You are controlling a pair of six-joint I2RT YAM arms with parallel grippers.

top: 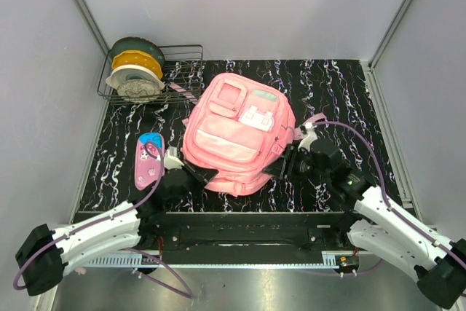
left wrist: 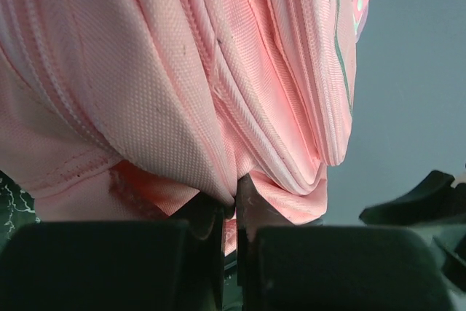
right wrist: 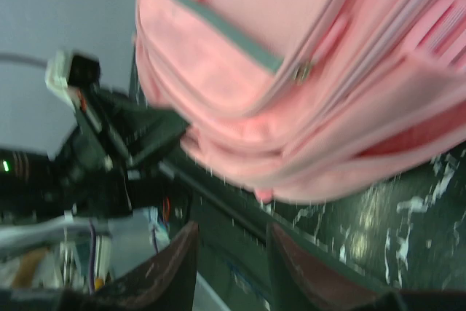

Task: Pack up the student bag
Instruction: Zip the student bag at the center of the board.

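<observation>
While the student bag lies front-up in the middle of the dark marbled table, the left gripper at its 7 o'clock edge is pinched shut on a fold of the pink fabric. The right gripper at the bag's 4 o'clock has its jaws apart with nothing between them. To my eye this is the opening step: one claw pins the bag so the other can work a zip. The next move asks the right claw to find a small zip pull on the front and close on it cleanly. The soft, bunched cloth could slip or drag along instead. A pink-and-blue pencil case waits at the bag's 9 o'clock, just beside the left arm. A wire rack holding dishes stands at 10 o'clock, out of the way.
</observation>
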